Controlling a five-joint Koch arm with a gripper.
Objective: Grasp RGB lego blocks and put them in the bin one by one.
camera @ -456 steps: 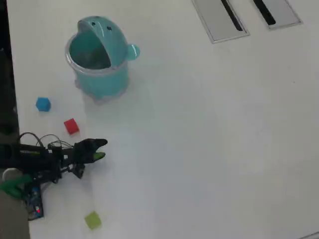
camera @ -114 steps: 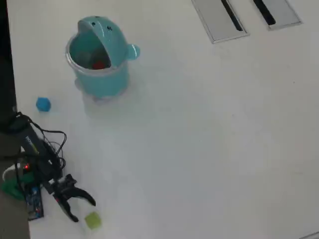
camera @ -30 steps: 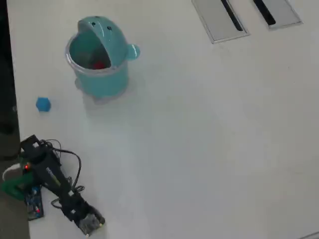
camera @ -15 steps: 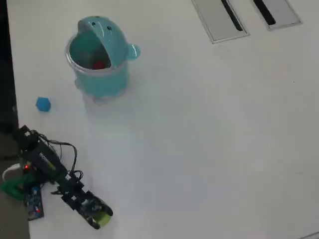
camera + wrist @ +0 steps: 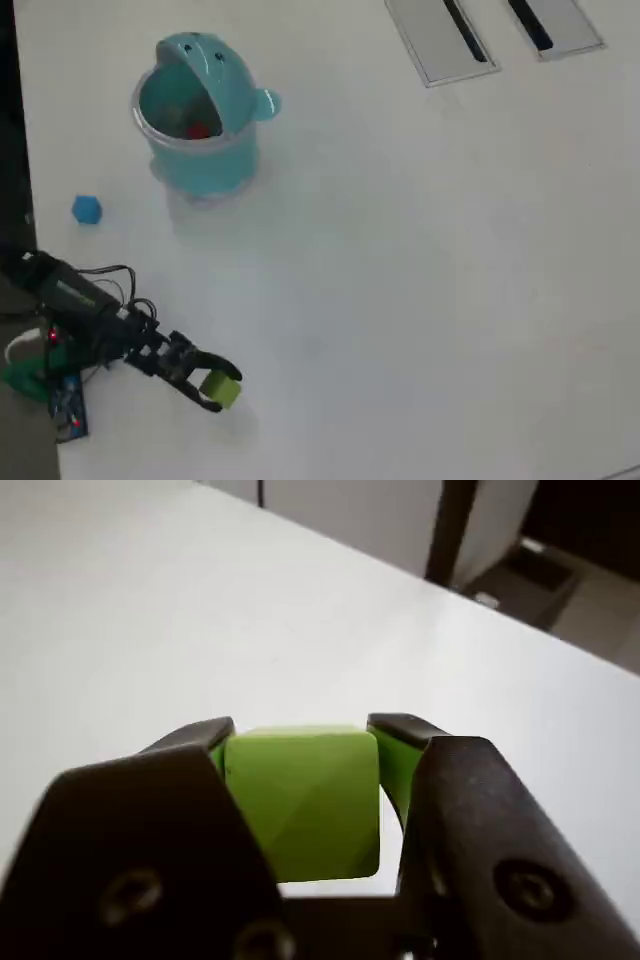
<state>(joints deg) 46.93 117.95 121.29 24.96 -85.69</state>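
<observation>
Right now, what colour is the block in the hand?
Yellow-green. The block sits clamped in the hand, clearest in the wrist view.

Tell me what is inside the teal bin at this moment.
In the overhead view, the red block lies inside the teal bin. The domed lid covers part of the interior, so anything there is hidden. The gripper holds the yellow-green block; the blue block sits outside.

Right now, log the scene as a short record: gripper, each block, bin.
gripper: shut on the green block, low in the overhead view
green block: clamped between both jaws, lower left of the overhead view
red block: inside the bin
blue block: on the table, left of and below the bin in the overhead view
bin: upright, opening uncovered
</observation>
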